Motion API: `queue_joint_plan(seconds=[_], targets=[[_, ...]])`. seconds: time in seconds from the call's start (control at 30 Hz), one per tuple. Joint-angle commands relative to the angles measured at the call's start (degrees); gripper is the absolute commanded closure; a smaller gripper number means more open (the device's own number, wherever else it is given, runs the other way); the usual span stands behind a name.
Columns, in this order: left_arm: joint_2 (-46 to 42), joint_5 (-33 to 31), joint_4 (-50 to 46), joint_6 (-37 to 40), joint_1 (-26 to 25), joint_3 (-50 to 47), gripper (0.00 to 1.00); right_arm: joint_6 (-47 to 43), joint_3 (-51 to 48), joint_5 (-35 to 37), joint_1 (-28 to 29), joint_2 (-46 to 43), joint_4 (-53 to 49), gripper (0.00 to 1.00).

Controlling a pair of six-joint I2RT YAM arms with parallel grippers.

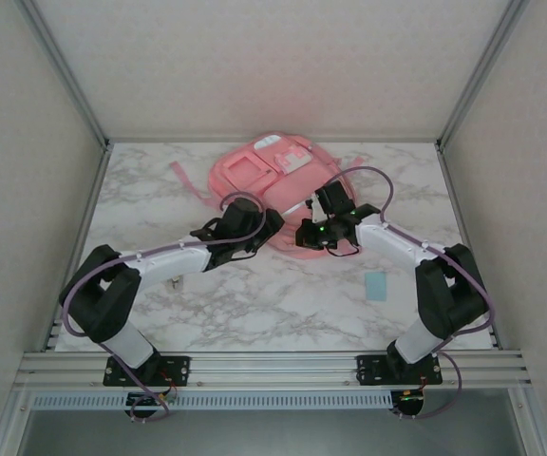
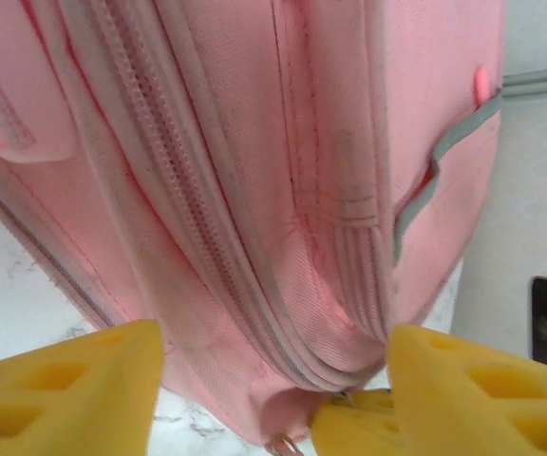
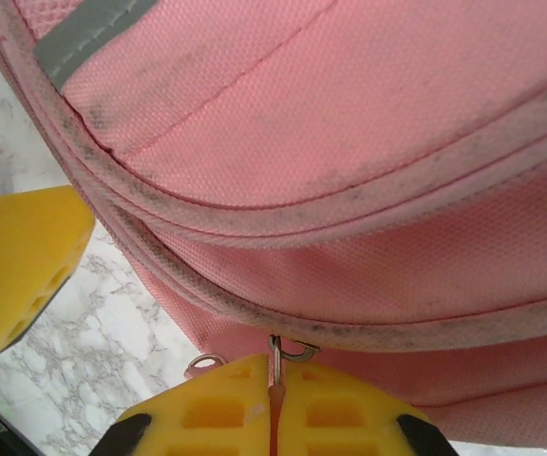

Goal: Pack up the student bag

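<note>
The student bag [image 1: 264, 171] lies flat at the far middle of the table [image 1: 254, 313], with its near edge toward the arms. Both arms reach in to that near edge.

The right gripper [image 3: 273, 413] has its fingers pressed together on the zipper tab [image 3: 275, 366], right by its little metal ring. The left gripper [image 2: 273, 380] sits just beside it. Its fingers are spread wide, one on each side of the bag's edge, and they grip nothing.

I think the step is opening the bag so things can go in. Next, the left fingers should squeeze the cloth to hold the bag in place. Then the right arm should pull the tab along the zipper [image 2: 174, 199], slowly, so the soft bag does not slide or bunch up.

A small blue card [image 1: 376, 285] lies well apart, near the right arm.
</note>
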Motion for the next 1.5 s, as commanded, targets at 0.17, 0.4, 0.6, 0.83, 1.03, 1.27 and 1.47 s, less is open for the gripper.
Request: queue_joint_plan(seconds=[0.17, 0.4, 0.6, 0.83, 1.03, 1.27, 1.47], targets=[[7.7, -7.0, 0.4, 1.4, 0.2, 4.7, 0.96, -5.1, -2.0, 1.0, 0.0, -5.3, -0.4, 1.0], [5.2, -7.2, -1.2, 4.6, 2.1, 3.8, 1.0, -17.4, -0.2, 14.2, -2.8, -5.4, -11.7, 1.0], [2.6, -2.6, -5.7, 8.2, 4.4, 1.6, 1.0, -19.5, 1.9, 25.3, -7.4, -3.3, -12.1, 1.0], [-0.7, -1.5, -10.7, 13.3, 10.0, -1.4, 1.0, -23.8, 8.8, 40.5, -8.4, 3.6, -11.1, 1.0], [-2.7, -6.0, -17.5, 24.6, 19.8, 3.1, 1.0, -24.6, 8.9, 22.4, -8.2, 3.1, -10.1, 1.0], [-3.3, -2.4, -21.8, 27.2, 26.6, 10.8, 0.99, -20.9, 6.8, 0.2, -8.1, 2.2, -4.7, 1.0], [-9.2, 5.4, -19.7, 16.2, 23.2, 4.4, 0.33, -17.8, 5.6, -7.3, -7.3, 3.4, 0.9, 1.0]])
